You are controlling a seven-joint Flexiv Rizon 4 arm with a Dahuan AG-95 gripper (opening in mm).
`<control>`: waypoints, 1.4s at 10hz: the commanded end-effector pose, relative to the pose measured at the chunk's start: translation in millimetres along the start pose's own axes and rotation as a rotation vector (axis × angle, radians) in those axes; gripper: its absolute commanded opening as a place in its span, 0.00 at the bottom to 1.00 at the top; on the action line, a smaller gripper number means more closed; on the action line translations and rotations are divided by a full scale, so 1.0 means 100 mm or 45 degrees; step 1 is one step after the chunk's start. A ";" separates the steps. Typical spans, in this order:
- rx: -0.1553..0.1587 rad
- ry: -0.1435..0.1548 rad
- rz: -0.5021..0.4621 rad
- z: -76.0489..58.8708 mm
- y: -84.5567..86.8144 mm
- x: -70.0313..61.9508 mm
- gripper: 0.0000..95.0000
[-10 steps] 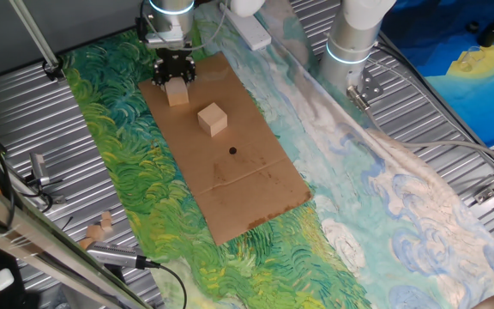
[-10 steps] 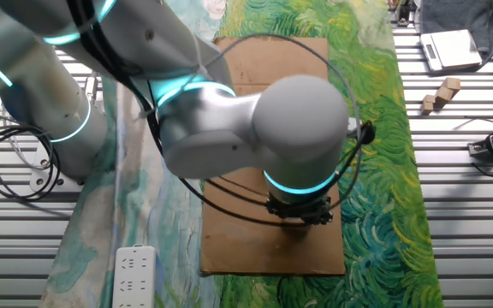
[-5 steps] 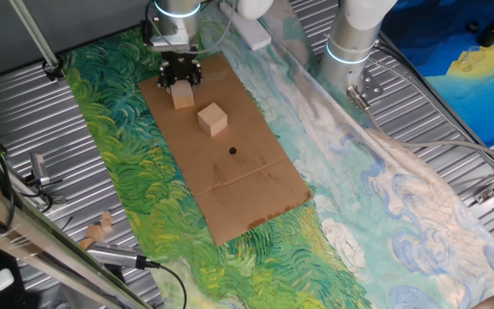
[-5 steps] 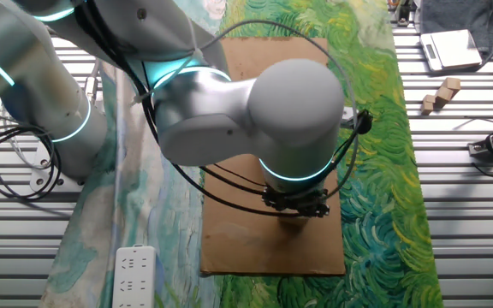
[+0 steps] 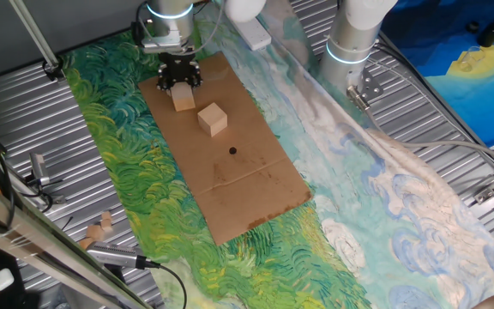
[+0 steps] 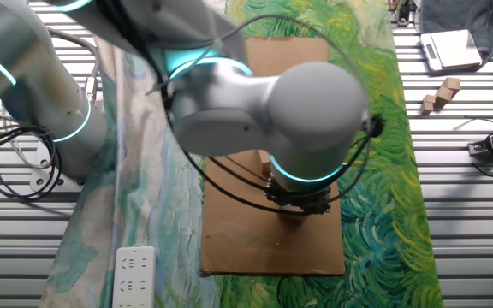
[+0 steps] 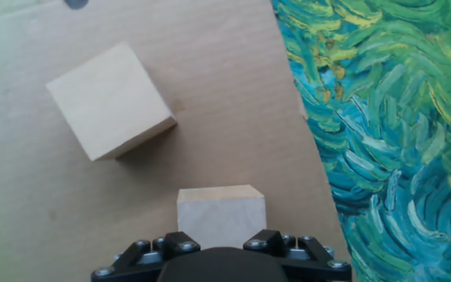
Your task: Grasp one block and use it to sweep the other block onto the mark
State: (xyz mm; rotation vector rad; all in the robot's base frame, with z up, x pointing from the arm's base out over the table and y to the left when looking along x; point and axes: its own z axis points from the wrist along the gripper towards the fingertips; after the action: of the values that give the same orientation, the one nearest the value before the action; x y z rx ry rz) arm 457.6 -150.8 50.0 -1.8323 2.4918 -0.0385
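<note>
Holding the grasped block [image 5: 183, 99] tight in my gripper [image 5: 179, 81], I have crept from upper left toward the free block [image 5: 213, 119], now near, with the mark [image 5: 232, 151] beyond it toward centre frame.

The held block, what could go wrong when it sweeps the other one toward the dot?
1. The free block sits skewed to the held block in the hand view, so a push may catch a corner and spin it off line from the dot.
2. The pincer shows only a little of the held block, so whether the grip would hold under side load cannot be told.
3. The cardboard lies on cloth and may slide.
</note>
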 end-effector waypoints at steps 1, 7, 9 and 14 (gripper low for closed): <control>0.008 0.008 -0.003 0.01 0.00 0.01 0.00; 0.016 0.031 0.006 0.01 0.00 0.00 0.00; 0.023 0.020 0.038 0.01 0.00 0.00 0.00; 0.010 0.007 0.001 0.01 0.00 0.00 0.00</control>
State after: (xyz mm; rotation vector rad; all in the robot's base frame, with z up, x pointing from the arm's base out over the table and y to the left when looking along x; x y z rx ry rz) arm 457.6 -151.0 48.4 -1.8285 2.4989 -0.0547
